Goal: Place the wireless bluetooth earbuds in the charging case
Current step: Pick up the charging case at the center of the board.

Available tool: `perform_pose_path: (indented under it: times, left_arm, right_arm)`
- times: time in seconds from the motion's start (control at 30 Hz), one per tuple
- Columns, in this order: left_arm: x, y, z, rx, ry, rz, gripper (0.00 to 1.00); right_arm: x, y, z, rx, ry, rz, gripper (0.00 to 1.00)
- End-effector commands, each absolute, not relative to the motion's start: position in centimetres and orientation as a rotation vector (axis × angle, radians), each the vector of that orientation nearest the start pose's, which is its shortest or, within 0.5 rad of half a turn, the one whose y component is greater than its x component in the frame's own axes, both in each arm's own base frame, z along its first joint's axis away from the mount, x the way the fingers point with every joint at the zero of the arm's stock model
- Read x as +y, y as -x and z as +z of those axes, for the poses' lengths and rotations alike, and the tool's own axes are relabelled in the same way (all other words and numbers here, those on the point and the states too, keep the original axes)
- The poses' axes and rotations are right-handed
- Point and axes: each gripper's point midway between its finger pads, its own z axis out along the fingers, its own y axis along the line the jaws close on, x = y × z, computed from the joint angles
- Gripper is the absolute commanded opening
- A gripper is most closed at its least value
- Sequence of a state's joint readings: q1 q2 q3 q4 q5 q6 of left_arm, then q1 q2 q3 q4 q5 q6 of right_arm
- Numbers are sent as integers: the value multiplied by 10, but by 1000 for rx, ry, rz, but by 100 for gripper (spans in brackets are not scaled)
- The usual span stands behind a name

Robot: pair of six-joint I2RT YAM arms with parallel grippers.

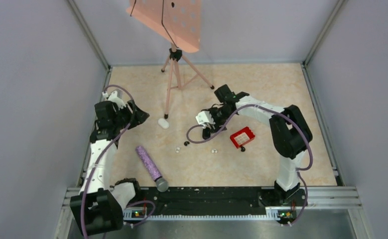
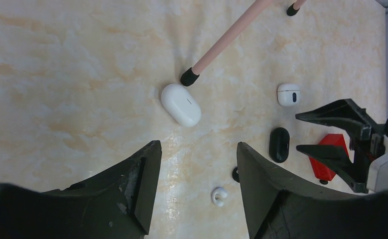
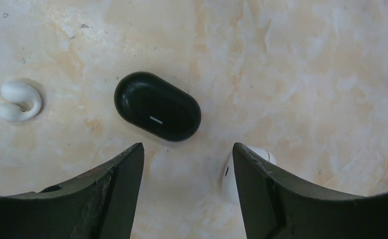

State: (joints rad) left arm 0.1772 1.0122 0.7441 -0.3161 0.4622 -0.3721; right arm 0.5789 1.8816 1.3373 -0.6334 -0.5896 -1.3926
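The charging case (image 2: 181, 103) is one white pebble-shaped box with a thin dark mark on its face. It lies flat on the table (image 2: 57, 74), just beside the black foot of one pink tripod leg (image 2: 226, 37); I cannot tell whether the two touch. It sits ahead of my left gripper (image 2: 197, 149), apart from both fingers, which are spread with nothing between them. Of the wireless bluetooth earbuds (image 2: 219, 195), the left wrist view shows one, white and C-shaped, on the table near my left gripper, with one small black bit (image 2: 235, 174) just beside it. The right wrist view shows one white C-shaped earbud (image 3: 18, 101); I cannot tell whether it is the same one. In the top view, white bits (image 1: 214, 150) lie near the red basket (image 1: 242, 137), too small to count. Two further small boxes are present. One black oval case (image 3: 157, 106) lies on the table just ahead of my right gripper (image 3: 188, 149), whose fingers stand apart and pinch nothing. One small white squarish piece (image 2: 288, 94) with a dark oval on its face lies near the black case. Also present are one basket, one purple-handled microphone (image 1: 151, 167) and one perforated salmon panel (image 1: 169, 22) on the tripod.
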Motion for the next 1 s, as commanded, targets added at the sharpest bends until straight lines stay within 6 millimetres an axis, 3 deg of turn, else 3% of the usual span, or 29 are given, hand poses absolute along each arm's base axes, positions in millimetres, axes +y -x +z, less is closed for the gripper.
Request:
perform_pose_path:
  times: [0.0, 0.33, 0.53, 0.83, 0.97]
  left_arm:
    - [-32, -309, 196, 2082, 304, -621, 62]
    - [-25, -311, 199, 2063, 330, -627, 62]
    - [-31, -313, 199, 2050, 314, -679, 61]
    - [-41, -316, 198, 2033, 291, -764, 60]
    - [-44, -317, 197, 2024, 292, -795, 59]
  right_arm:
    - [310, -314, 58, 1033, 2301, 524, 65]
    - [324, -311, 34, 1024, 2379, 562, 61]
    - [326, -302, 26, 1168, 2405, 687, 60]
    - [316, -294, 15, 1350, 2437, 766, 46]
    - [320, -298, 27, 1401, 2327, 699, 36]
